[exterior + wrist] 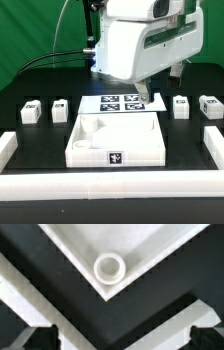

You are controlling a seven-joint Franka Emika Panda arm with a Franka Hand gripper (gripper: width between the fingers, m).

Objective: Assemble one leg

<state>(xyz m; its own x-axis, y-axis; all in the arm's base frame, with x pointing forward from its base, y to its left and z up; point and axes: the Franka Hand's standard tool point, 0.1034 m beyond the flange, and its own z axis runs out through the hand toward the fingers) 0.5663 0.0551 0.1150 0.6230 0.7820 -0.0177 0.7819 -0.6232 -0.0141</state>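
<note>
Desk [185,135] blk, backdrop [30,30] green, arm [135,45] white; panel [115,140], marker board [122,102] & legs [30,112] all white w/ blk-&-white square tags; socket ring [109,268] white.

Robotics lab test rig. Green backdrop [35,25], black table [40,140] fenced by white rails [8,148], tag-printed marker board [122,102], cabled white arm [140,45], square tag on a leg [30,112].
</note>
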